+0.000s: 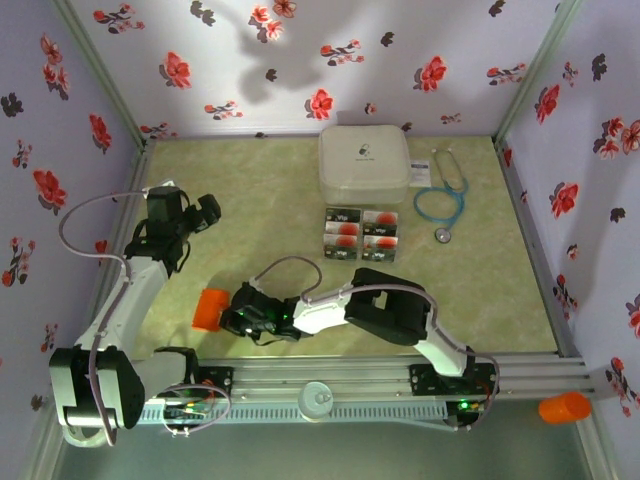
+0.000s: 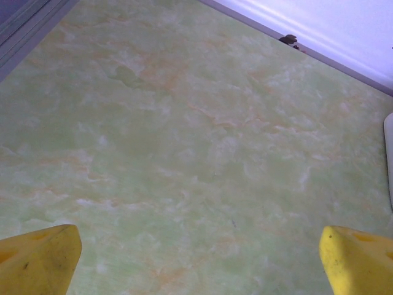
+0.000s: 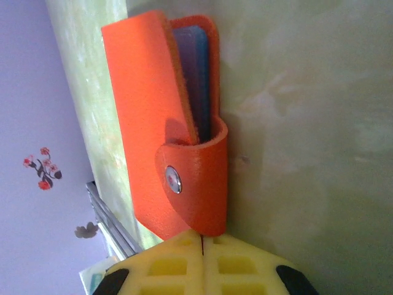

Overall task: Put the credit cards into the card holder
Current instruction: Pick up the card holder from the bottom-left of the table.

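small orange folding card holder (image 3: 153,123) lies by the table's (image 1: 480,290) near edge, long axis in line with the right fingers (image 3: 195,258), pressed together at its snap end. left fingers (image 2: 353,261): wide, empty.

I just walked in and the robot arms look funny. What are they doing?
The right pincer is stretched over to the orange card holder, which is snapped shut. That pincer is closed, with its tips against the holder's edge; I can't tell whether it is pinching it. The left pincer hangs open above the bare table. All four credit cards lie in a block on the table by the white case, waiting to go in.
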